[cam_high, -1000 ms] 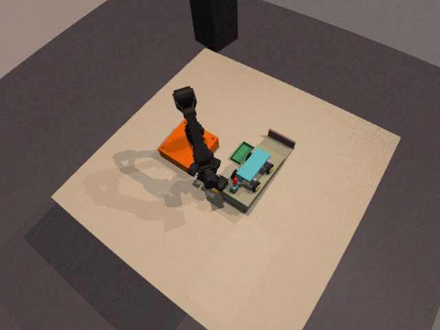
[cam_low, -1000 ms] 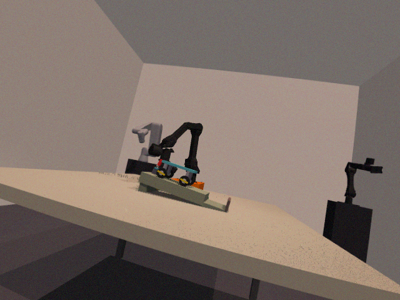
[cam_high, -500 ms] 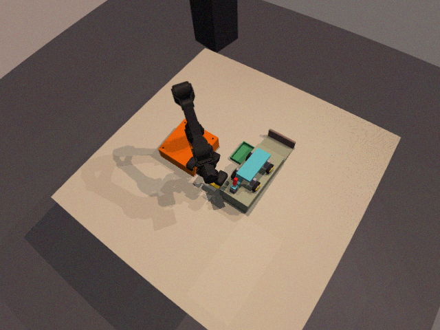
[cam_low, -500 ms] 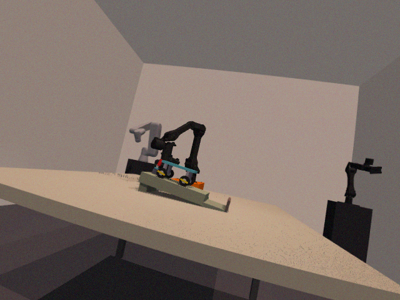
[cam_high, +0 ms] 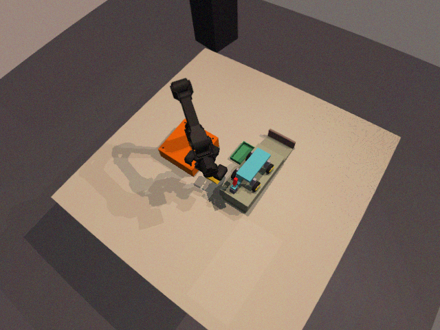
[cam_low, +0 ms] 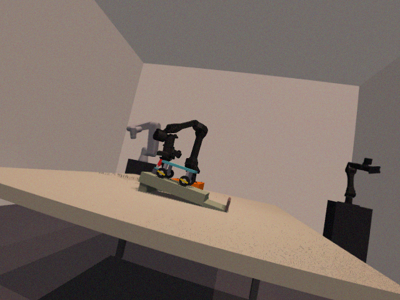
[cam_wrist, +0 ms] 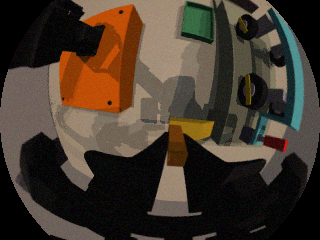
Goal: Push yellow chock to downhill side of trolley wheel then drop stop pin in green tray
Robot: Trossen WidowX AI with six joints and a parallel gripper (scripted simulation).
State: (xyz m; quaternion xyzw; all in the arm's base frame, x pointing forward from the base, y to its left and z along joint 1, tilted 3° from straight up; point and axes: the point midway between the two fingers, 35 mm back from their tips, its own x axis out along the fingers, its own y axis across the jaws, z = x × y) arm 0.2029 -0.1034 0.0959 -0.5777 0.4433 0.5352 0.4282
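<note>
The coming move turns on how the ramp (cam_high: 245, 201) (cam_low: 174, 187) (cam_wrist: 242, 120) lies from the claw (cam_high: 216, 176) (cam_low: 166, 159) (cam_wrist: 175, 136): in the wrist view it runs past on the right, its long axis pointing up and away. On it stands the trolley (cam_high: 254, 164) (cam_low: 179, 166) (cam_wrist: 292, 75), right of the claw and farther up that view, its length along the ramp. The green tray (cam_high: 242, 152) (cam_wrist: 198, 21) lies ahead of the claw, on the near side of the ramp. The chock (cam_high: 213, 179) (cam_wrist: 192, 128) is right at the fingertips, which are pinching its orange handle; its yellow body reaches from there toward the ramp. Smallest, the stop pin (cam_high: 235, 181) (cam_low: 159, 162) (cam_wrist: 275, 143) stands to the claw's right, at the trolley's uphill end. The chock should probably go rightward and up past it, to a wheel's downhill side.
</note>
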